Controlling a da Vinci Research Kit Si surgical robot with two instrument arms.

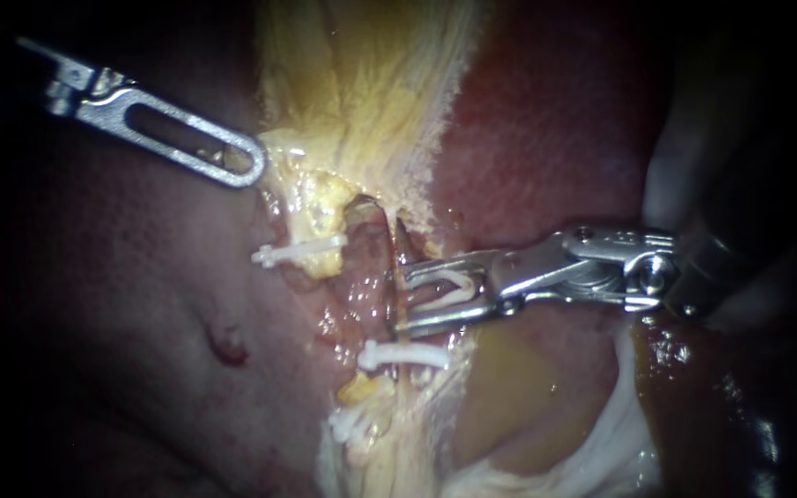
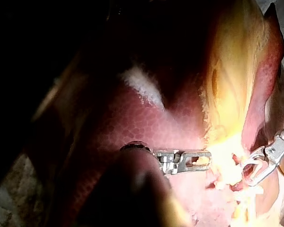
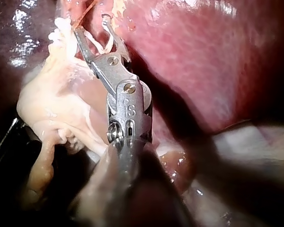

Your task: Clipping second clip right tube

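Note:
A thin tube, the right one, runs down the opened yellow tissue, and a white clip sits shut across it lower down. My right instrument comes in from the right. Its jaws stand wide apart on either side of this tube, above that clip, and cradle an unclosed white clip. The same jaws and clip show in the right wrist view and the left wrist view. My left instrument is shut on the edge of the yellow tissue at the upper left.
Another white clip crosses the left tube, and a third lies lower down. Dark red liver surrounds the field. A pale yellowish bulge with a white rim lies under my right instrument's shaft.

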